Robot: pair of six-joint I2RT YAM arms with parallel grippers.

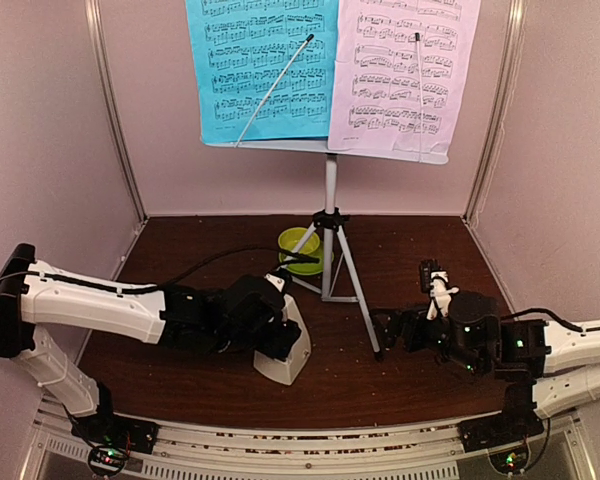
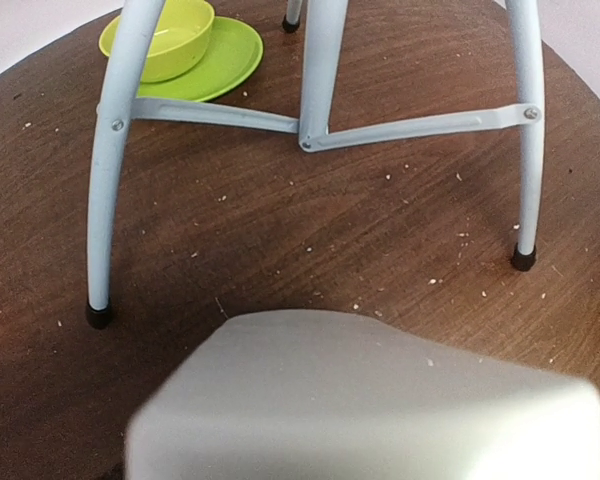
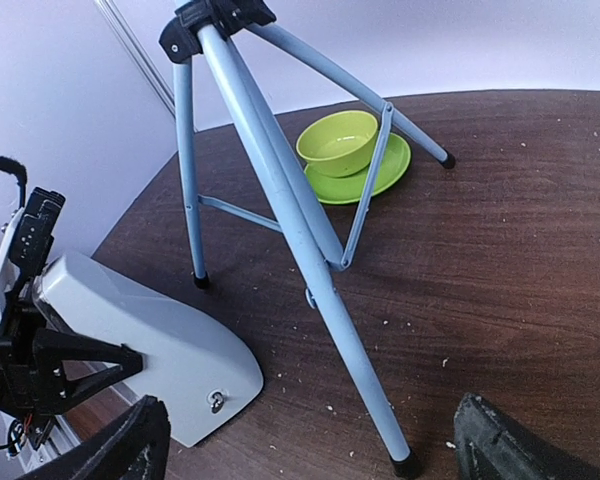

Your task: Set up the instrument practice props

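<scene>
While working by the worktop's front edge, left of middle, treat the metronome (image 1: 292, 350) as stiff, light and slick-sided: grip low across flat faces. Stands upright, long axis vertical, narrow end up. Find left tool (image 1: 276, 332) astride it, clamped; right tool (image 1: 382, 332) spread wide, empty. Beyond, music stand (image 1: 330, 190), pole vertical.

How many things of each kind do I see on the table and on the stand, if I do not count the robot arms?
Music stand: 1
Music sheets: 2, the blue sheet and the pink sheet
Metronome: 1
Bowl: 1
Saucer: 1
Total: 6
</scene>
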